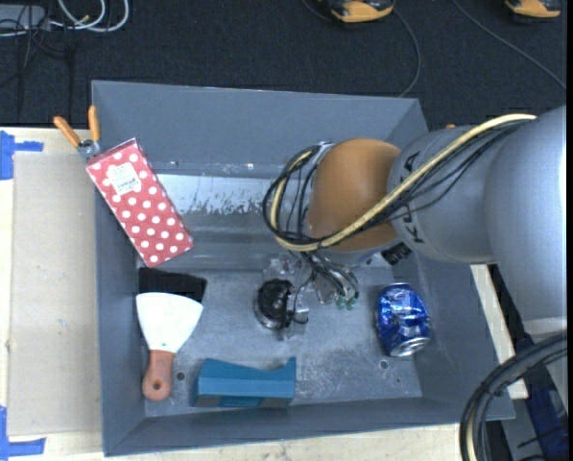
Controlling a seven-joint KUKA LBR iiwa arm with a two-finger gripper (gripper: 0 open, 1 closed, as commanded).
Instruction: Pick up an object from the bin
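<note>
Now | end effector (288, 307) in bin (115, 353) centre | blue can (402, 321) print unreadable

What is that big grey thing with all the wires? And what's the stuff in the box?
The big grey thing is a robot arm. It reaches in from the right, and the brown cover and the cables are parts of it. The camera looks down from above on a grey metal bin. The arm's job is to pick one thing out of it.

The arm's gripper hangs low over the middle of the bin, beside a small dark round thing. I cannot tell whether it has hold of it.

Around it lie a red box with white dots leaning on the left wall, a white scraper with a brown handle, a teal block at the front and a crushed blue can on the right.
</note>
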